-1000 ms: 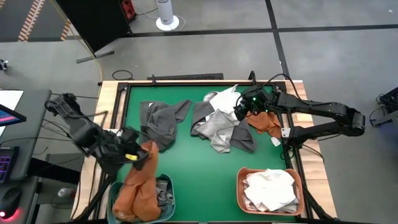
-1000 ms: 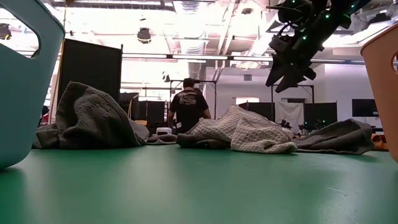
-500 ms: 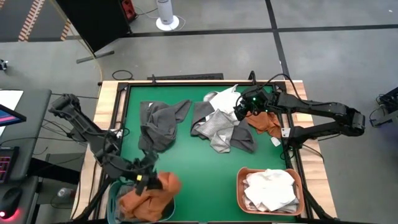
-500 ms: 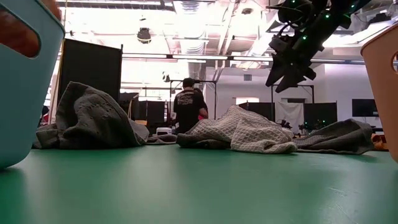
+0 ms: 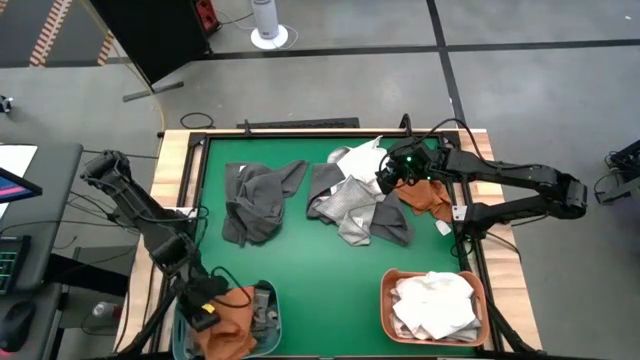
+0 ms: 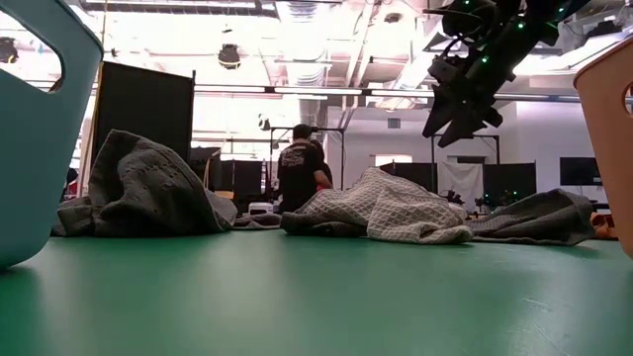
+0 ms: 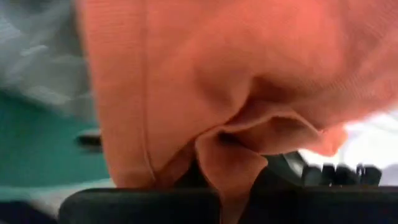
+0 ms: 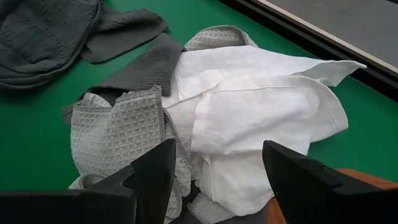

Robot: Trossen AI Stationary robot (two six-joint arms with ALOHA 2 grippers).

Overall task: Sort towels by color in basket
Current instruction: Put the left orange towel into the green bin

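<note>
Our left pincer (image 5: 207, 312) is clamped tight on a rust orange towel (image 5: 232, 318) inside the blue basket (image 5: 268, 300) at the near left corner of the green table (image 5: 320, 270), where dark grey cloth (image 5: 263, 310) already lies. Our right pincer (image 5: 385, 178) hangs wide apart and empty above the heap of white towel (image 8: 249, 118), light grey towel (image 8: 115, 134) and dark grey towel (image 8: 134, 71) at the far right. Another dark grey towel (image 5: 260, 198) lies alone at the far left, a second orange towel (image 5: 428, 198) sits under the right arm, and white towels (image 5: 432, 303) fill the orange basket (image 5: 385, 300). A person (image 6: 301, 168) stands beyond the table.
</note>
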